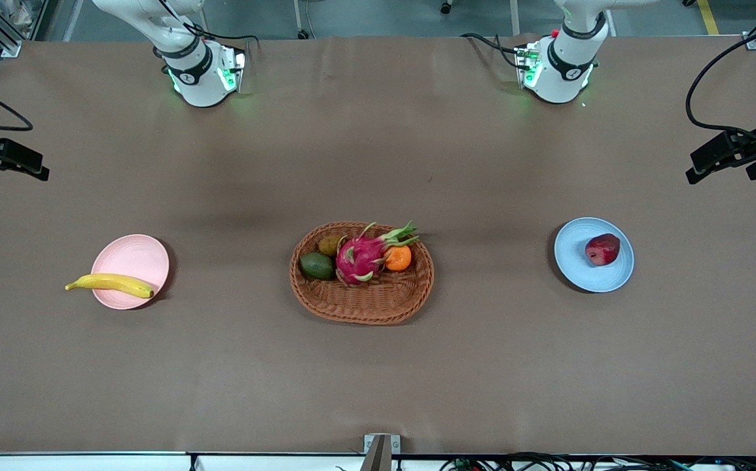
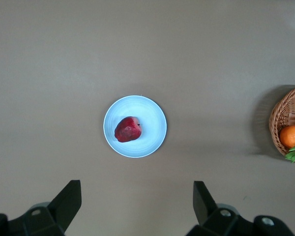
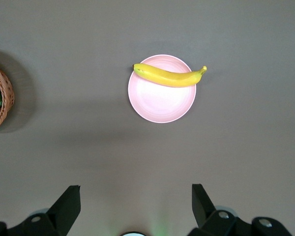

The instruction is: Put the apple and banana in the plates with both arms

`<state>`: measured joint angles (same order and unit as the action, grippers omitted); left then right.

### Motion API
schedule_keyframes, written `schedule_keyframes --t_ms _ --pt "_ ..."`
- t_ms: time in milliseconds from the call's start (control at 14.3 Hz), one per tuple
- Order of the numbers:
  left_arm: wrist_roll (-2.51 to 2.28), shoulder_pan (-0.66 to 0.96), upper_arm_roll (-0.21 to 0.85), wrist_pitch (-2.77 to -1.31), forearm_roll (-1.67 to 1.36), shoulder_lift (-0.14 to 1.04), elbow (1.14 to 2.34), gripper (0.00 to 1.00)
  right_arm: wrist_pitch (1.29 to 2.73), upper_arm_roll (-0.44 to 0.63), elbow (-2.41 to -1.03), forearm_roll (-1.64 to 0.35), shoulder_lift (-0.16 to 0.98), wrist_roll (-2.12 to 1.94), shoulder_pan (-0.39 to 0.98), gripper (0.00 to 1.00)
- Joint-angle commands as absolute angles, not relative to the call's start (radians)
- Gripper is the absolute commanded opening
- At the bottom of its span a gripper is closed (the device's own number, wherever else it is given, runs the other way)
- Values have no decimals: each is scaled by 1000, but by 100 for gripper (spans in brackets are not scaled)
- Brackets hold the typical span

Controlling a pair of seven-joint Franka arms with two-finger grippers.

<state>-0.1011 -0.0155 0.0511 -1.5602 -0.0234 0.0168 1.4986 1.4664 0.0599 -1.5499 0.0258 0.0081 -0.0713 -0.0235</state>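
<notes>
On plates (image 1: 577, 268): banana (image 1: 110, 283), apple (image 1: 602, 249)

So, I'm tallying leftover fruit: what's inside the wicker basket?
The basket holds a pink dragon fruit, an orange, a green avocado-like fruit and a brownish fruit. Anything beneath the dragon fruit is hidden.

Brown paper-covered table (image 1: 378, 144) — grey floor (image 1: 364, 16) along its edge

The dark red, lumpy apple (image 1: 603, 249) sits on the blue plate (image 1: 577, 268) toward the left arm's end of the table. The yellow banana (image 1: 110, 283) lies flat across the pink plate's (image 1: 132, 256) edge nearer the front camera, one tip overhanging onto the table.
</notes>
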Motion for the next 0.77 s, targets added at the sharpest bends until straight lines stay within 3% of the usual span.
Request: schedule_keyframes --t_ms 0,699 --pt "-91 -17 46 -1548 -40 5 1494 100 1479 69 -1614 46 -80 -74 -11 100" --pt "-91 -15 46 -1548 -38 5 1494 100 1450 97 -1614 -20 -106 -64 -15 100"
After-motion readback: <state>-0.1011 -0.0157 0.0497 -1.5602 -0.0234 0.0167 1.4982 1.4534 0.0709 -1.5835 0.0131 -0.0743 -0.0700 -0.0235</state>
